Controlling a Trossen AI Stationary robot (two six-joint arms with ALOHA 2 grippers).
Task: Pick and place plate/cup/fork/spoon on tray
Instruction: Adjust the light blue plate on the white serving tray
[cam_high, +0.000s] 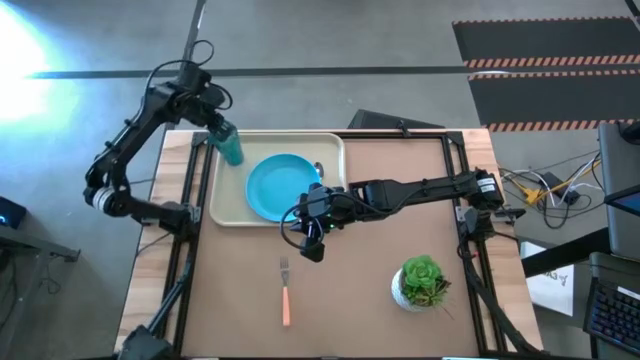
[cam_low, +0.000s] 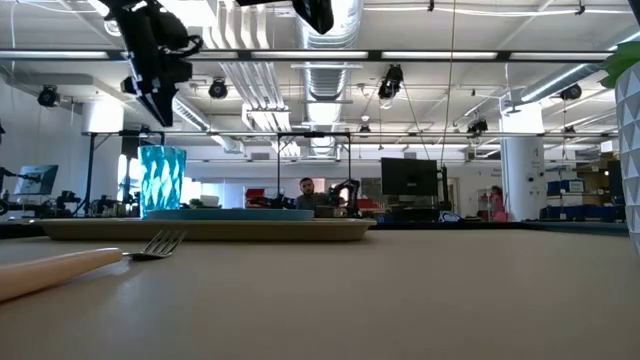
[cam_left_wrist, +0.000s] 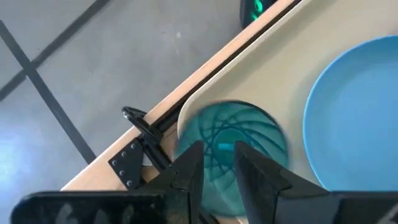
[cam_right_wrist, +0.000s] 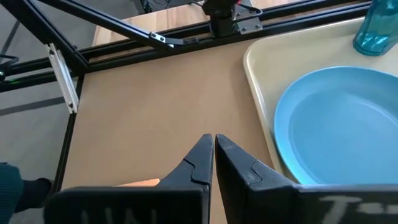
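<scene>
While the cup (cam_high: 232, 148) is standing upright inside the tray (cam_high: 225, 205), at its far left corner, the set is sitting part-filled, and the entries are reading as follows.

Item, tray: lying flat on the table, serving as the collecting place.

Item, plate (cam_high: 283, 187): resting flat inside the tray, filling most of its middle and right, just beside the cup but not touching it. That is leaving only the corner for the narrow tumbler.

Item, cup: sitting close against the tray's rim, apparently so that the wide plate is keeping its room.

Item, left gripper (cam_high: 215, 128): hanging directly above the cup and clear of its mouth. Its fingers are standing slightly spread and pinching nothing, which suggests a release.

Item, right gripper (cam_high: 312, 245): hovering over bare table just outside the tray's near edge, beside the plate. Its fingers are pressed together, with nothing showing between the tips. An orange sliver is showing by them in the right wrist view; which thing it is cannot be told.

Item, fork (cam_high: 286, 292): lying on the table well outside the tray's near edge, tines pointing toward the tray, not yet collected. It is probably the next pickup, being nearest the right arm.

Item, spoon: lying inside the tray, by the plate's far right rim.

Item, potted plant (cam_high: 422, 280): standing well apart from the tray, to its near right, taking no part.
</scene>
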